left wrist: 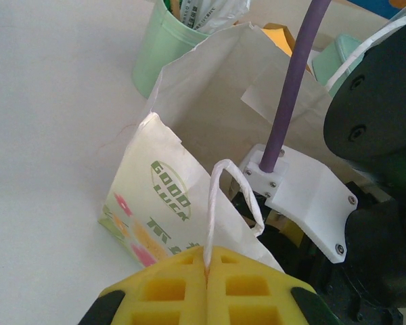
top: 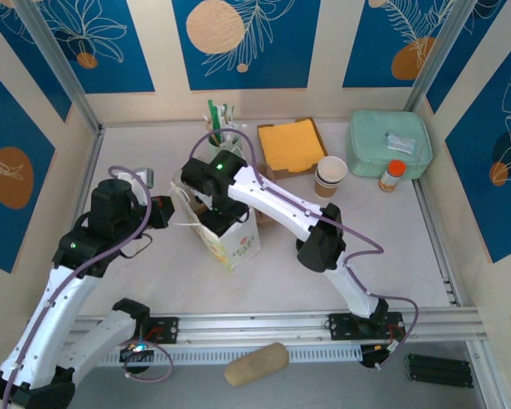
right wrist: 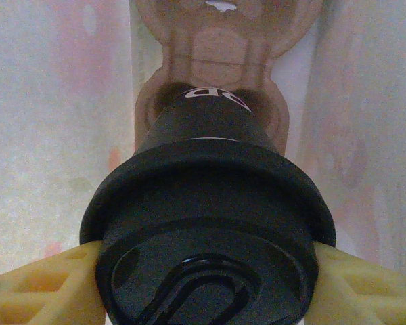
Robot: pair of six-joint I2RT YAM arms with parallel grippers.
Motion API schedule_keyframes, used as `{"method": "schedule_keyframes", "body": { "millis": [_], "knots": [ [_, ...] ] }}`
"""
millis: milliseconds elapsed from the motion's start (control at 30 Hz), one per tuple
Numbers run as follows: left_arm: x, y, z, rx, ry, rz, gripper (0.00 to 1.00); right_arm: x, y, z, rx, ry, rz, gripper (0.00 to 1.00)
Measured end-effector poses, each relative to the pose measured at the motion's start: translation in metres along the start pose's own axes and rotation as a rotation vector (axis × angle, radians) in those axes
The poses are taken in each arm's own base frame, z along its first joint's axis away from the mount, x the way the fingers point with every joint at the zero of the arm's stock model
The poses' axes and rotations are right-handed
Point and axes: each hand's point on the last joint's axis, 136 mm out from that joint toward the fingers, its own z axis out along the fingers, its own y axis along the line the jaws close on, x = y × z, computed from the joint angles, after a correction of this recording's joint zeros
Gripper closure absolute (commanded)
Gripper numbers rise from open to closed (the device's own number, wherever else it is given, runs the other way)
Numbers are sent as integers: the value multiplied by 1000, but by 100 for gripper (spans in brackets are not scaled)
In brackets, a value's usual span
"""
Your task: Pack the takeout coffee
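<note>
The takeout coffee (right wrist: 210,196) is seen from above in the right wrist view, where the cup's black side shows beyond its round black lid. My right gripper (right wrist: 206,271) is shut on it, with a yellow finger (right wrist: 44,284) against each side of the lid, inside the white paper bag (top: 234,243). The bag's pale walls rise on both sides of the cup. My left gripper (left wrist: 208,267) is shut on the bag's white twisted handle (left wrist: 216,203) and holds it up at the bag's left rim (left wrist: 155,196). From above, the right arm's wrist (top: 217,175) reaches down into the bag's mouth.
A brown moulded cup carrier (right wrist: 213,47) lies at the bottom of the bag beyond the lid. Behind the bag stands a green holder with utensils (top: 224,136). A yellow napkin box (top: 289,145), stacked lidless cups (top: 330,175), a green container (top: 390,143) and an orange-capped bottle (top: 393,175) stand at the back right.
</note>
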Motion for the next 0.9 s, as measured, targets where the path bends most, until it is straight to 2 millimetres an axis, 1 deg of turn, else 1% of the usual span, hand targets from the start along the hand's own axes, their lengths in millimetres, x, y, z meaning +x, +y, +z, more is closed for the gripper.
{"method": "schedule_keyframes", "body": {
  "millis": [900],
  "knots": [
    [-2, -1, 0, 5, -9, 1, 100, 0, 0, 0, 4, -2, 0, 54]
  ]
}}
